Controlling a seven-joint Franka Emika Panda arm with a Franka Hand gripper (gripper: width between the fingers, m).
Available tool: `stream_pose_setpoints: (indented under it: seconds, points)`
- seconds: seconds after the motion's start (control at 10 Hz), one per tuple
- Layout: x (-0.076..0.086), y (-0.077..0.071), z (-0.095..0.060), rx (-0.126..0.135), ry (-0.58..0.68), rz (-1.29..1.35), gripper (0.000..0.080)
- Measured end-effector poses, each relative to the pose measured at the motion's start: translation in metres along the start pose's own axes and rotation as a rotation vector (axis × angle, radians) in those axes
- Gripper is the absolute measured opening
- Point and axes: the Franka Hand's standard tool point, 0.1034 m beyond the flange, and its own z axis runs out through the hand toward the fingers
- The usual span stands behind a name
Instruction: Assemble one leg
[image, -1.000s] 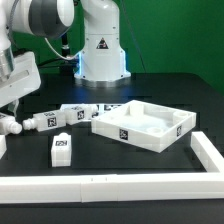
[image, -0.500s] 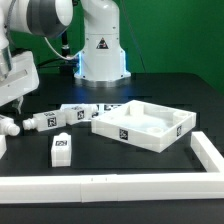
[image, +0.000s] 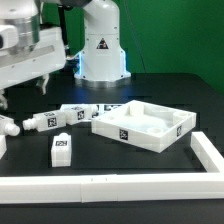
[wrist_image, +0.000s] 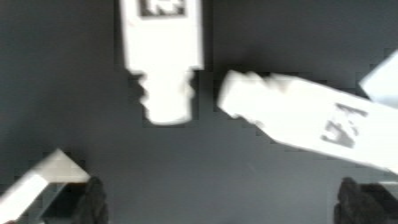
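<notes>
Several stubby white legs with marker tags lie on the black table at the exterior view's left: one at the far left, two end to end, and one nearer the front. My gripper hangs above them, open and empty. In the wrist view its dark fingertips stand wide apart with bare table between them at the gripper's midpoint. Below it lie one leg with its threaded end toward the gripper and a second, tilted leg. Both are blurred.
A large white square panel with raised walls lies right of the legs. A white border rail runs along the table's front and right side. The robot base stands behind. A white corner shows beside one fingertip.
My gripper has risen from low at the far left beside the leftmost leg and swung toward the exterior view's right. It holds nothing. The legs and panel have not moved.
</notes>
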Motion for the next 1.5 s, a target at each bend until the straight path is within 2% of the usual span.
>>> stream_pose_setpoints:
  seconds: [0.1,0.2,0.3,0.4,0.6,0.7,0.8,1.0,1.1,1.2,1.5]
  points:
    - [0.021,-0.009,-0.007,-0.012,0.011,-0.008,0.0649]
    - [0.016,-0.007,0.008,0.009,0.019,-0.041,0.0649]
    - [0.011,0.002,0.018,0.02,0.006,-0.013,0.0649]
    - [0.017,0.0,0.012,0.011,0.012,-0.023,0.0649]
    - [0.022,-0.004,0.011,0.01,0.013,-0.005,0.0649]
    - [0.043,-0.023,0.008,0.013,0.015,0.041,0.0649]
    - [0.072,-0.043,0.004,0.01,0.019,0.037,0.0649]
    - [0.123,-0.069,0.004,-0.018,0.052,0.11,0.0649]
    - [0.146,-0.076,0.008,-0.038,0.08,0.128,0.0649]
    - [0.156,-0.08,0.012,-0.044,0.089,0.123,0.0649]
    - [0.153,-0.078,0.013,-0.042,0.087,0.126,0.0649]
